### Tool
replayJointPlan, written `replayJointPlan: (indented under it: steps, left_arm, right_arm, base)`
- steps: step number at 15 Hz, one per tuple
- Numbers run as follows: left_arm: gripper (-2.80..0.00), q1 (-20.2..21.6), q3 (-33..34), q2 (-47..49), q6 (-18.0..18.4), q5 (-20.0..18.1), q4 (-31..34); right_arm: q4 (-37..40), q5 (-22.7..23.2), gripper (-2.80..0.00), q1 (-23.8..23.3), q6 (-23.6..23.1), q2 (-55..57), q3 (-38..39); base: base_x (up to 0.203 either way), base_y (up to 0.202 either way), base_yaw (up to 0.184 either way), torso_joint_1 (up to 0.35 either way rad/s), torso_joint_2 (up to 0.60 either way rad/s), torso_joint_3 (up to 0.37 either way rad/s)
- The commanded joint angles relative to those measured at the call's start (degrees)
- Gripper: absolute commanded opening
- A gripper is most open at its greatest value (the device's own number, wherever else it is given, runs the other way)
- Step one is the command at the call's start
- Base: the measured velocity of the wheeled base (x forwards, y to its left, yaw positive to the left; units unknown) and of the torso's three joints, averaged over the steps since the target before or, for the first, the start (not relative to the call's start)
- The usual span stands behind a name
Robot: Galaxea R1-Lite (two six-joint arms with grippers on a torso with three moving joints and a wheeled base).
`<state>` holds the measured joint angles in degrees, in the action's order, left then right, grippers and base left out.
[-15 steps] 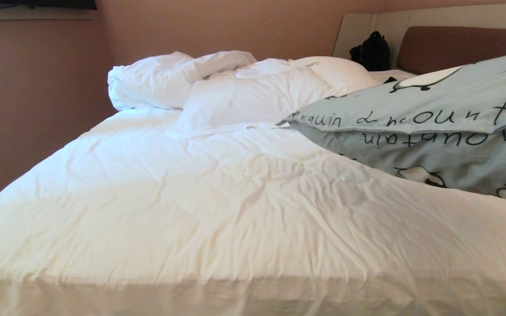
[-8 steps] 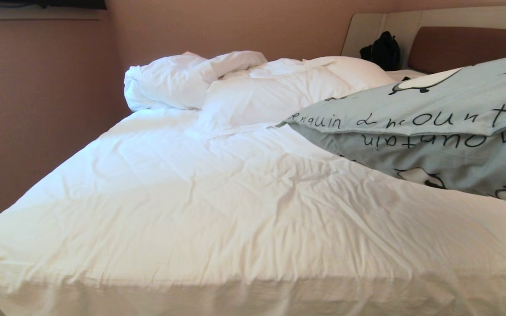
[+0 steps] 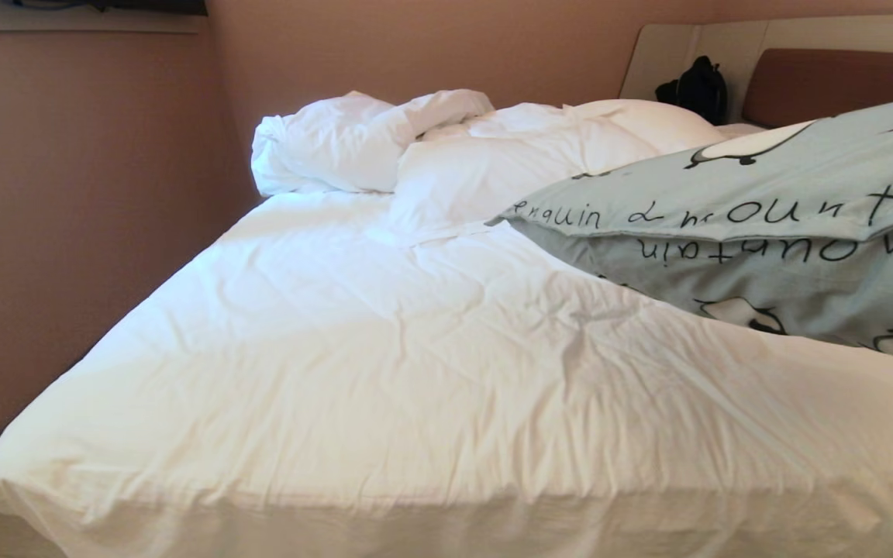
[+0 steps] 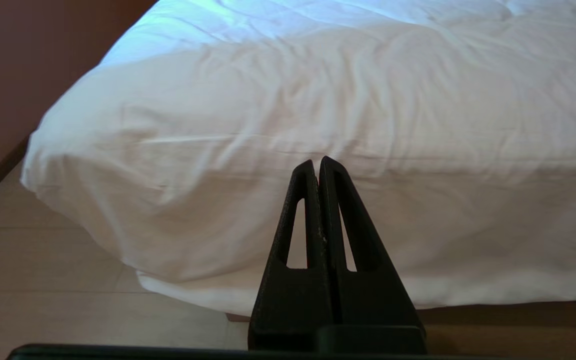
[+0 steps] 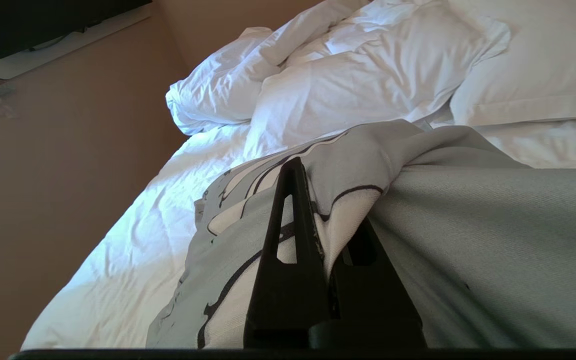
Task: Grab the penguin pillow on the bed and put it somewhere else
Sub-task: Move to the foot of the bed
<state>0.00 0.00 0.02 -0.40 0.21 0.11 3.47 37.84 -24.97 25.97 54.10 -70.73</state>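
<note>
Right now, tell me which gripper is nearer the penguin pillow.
Right. The right gripper is shut on a fold of the penguin pillow. The left gripper is shut on nothing, low by the bed's edge, with no pillow in its view.

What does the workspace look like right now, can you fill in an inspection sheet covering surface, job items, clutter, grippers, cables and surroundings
Surface: the bed has wrinkled white sheets, with a bunched white duvet near its far end.
Job's things: the penguin pillow is raised above the sheet on the robot's right side, printed face showing.
Clutter: a black bag stands by the headboard; a white pillow lies beyond the penguin pillow.
Grippers: right gripper is shut on the penguin pillow's fabric; left gripper is shut and empty, low in front of the bed's near edge.
Cables: nothing seen clearly.
Surroundings: pinkish-brown wall at the robot's left, pale floor below.
</note>
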Motion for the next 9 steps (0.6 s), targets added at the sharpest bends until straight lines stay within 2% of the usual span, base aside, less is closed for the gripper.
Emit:
replayJointPlan:
  steps: [1,9]
  left_arm:
    - [-2.80,0.00,0.09,-0.02,-0.04,-0.03,-0.02]
    - [-2.80,0.00,0.09,-0.02,0.05,-0.03,0.07]
  right_arm:
    - [0.04,0.22,-2.80,0.01,0.14,0.04,-0.02]
    - [0.04,0.48,-2.80,0.18,0.23,-0.22,0.07]
  base:
    - [0.000,0.197,0.001,0.002,0.01,-0.002]
    - [0.000,0.195,0.001,0.004,0.00,0.004]
